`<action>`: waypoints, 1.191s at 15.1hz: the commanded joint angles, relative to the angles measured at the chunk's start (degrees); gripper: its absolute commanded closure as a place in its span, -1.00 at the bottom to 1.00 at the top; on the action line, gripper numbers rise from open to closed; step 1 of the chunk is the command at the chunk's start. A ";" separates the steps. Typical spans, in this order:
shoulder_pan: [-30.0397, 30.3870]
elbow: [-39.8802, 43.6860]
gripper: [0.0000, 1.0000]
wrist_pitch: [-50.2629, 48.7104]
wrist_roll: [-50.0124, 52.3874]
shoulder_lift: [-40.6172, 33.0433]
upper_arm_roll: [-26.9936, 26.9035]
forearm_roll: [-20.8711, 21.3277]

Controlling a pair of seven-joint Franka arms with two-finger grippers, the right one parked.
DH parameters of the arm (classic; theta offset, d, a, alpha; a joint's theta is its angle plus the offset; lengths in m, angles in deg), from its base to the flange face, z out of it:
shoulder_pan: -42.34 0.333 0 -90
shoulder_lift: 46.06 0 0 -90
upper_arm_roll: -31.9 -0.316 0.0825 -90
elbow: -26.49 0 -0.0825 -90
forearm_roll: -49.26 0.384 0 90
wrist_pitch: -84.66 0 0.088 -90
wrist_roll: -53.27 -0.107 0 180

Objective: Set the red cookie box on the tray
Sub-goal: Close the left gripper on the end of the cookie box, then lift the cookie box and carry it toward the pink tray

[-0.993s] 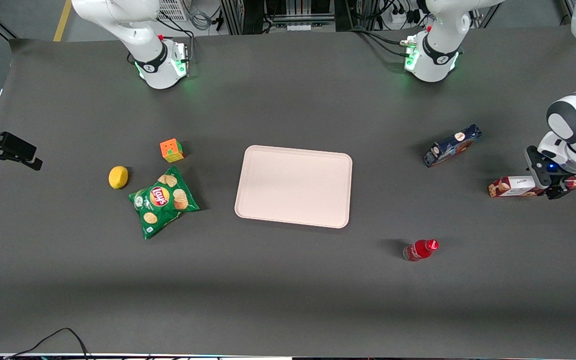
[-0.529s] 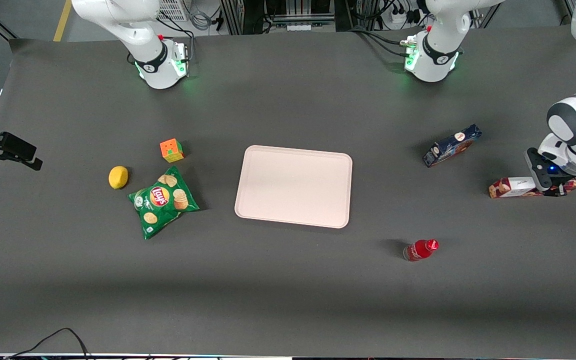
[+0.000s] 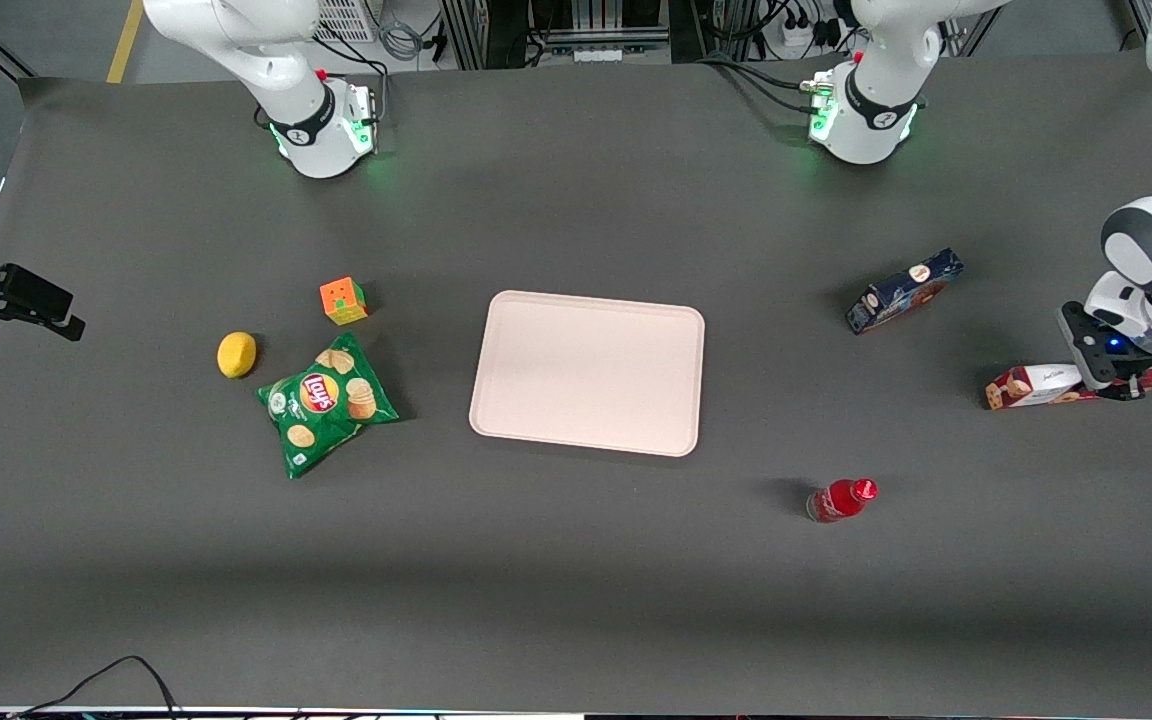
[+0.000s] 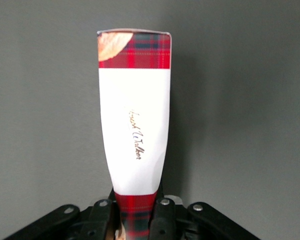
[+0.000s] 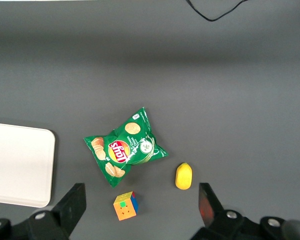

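The pale pink tray [image 3: 588, 372] is lying flat at the table's middle. Well apart, toward the working arm's end, the red cookie box [image 3: 1034, 386] is tilting slightly while the left gripper [image 3: 1122, 388] is clamping its jaws on one end.

White rounded arm links with a dark grey joint band [image 3: 1141, 247] are seen above the gripper [image 3: 1116, 385]. A small blue light [image 3: 1114, 345] is lit on the black wrist housing just above it. Black gripper fingers [image 4: 162, 220] fixed with silver screws [image 4: 164, 202] are noted.
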 commanded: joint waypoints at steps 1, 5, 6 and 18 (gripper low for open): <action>-1.74 0.13 1.00 -7.47 10.30 -7.08 0.91 -0.81; -3.77 4.95 1.00 -21.07 25.67 -13.41 4.42 -0.72; -3.77 7.23 1.00 -25.63 30.50 -14.38 6.17 -0.72; -12.98 26.14 1.00 -44.75 111.71 -14.67 32.63 -1.60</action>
